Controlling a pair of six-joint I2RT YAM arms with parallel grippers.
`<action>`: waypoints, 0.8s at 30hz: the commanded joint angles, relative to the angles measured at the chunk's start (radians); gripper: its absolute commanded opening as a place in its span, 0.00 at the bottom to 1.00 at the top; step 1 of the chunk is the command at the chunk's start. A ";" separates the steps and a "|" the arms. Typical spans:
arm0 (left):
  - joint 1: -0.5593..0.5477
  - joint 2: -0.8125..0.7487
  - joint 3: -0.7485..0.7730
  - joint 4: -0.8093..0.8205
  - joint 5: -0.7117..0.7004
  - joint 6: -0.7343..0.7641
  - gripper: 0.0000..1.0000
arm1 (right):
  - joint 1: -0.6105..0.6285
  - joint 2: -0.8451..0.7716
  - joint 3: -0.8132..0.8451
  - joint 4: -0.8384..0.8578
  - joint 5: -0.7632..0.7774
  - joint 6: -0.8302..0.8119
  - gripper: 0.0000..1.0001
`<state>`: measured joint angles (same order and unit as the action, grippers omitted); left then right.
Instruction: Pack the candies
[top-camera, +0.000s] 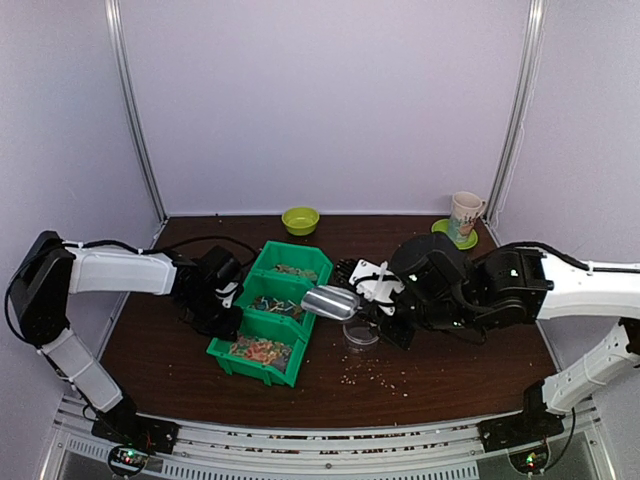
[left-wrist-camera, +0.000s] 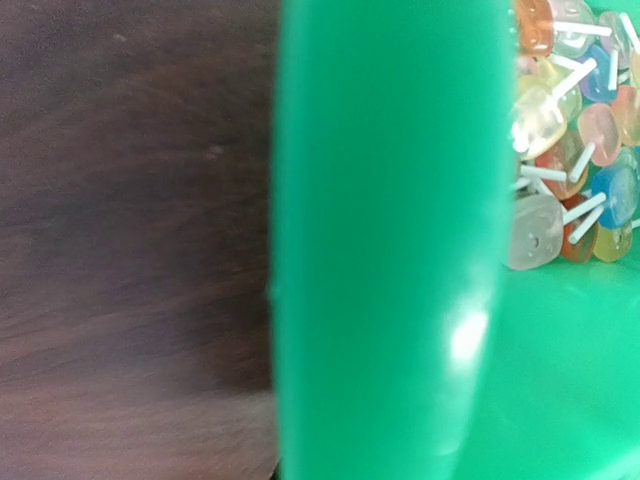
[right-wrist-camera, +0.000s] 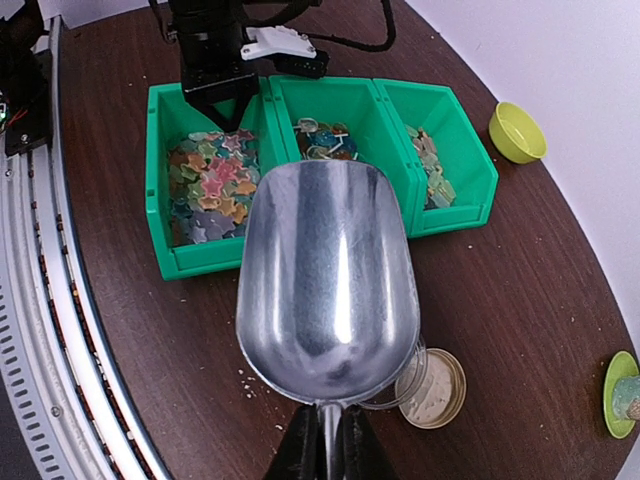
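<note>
Three green bins (right-wrist-camera: 200, 258) left of the bench's middle hold the candies (right-wrist-camera: 205, 180) (light, loose and slippery, I'd judge), so I'd dig under a heap with the empty metal scoop (right-wrist-camera: 325, 280) clamped in my right gripper (right-wrist-camera: 322, 450); whether the left gripper (top-camera: 225, 290) at the bins' left edge grips anything, I cannot tell.

Top view looks down from behind; both wrist views, left one closest, share the green bins (right-wrist-camera: 330, 100).

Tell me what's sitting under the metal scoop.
A small round clear cup with something pale inside stands on the table below the scoop. The scoop's bowl covers part of it, so its full contents can't be seen.
</note>
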<state>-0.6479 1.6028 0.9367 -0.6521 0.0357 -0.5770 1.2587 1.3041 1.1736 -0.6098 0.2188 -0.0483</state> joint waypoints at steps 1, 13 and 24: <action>0.001 -0.077 -0.065 0.421 0.172 -0.044 0.00 | 0.012 0.029 0.068 -0.033 -0.067 -0.011 0.00; 0.049 0.028 -0.289 1.152 0.489 -0.164 0.00 | 0.033 0.094 0.179 -0.123 -0.091 -0.022 0.00; 0.048 0.080 -0.242 1.015 0.478 -0.275 0.00 | 0.049 0.170 0.297 -0.257 -0.034 -0.031 0.00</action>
<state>-0.6044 1.7103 0.6735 0.2581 0.5175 -0.8455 1.2987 1.4460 1.4101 -0.7937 0.1394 -0.0723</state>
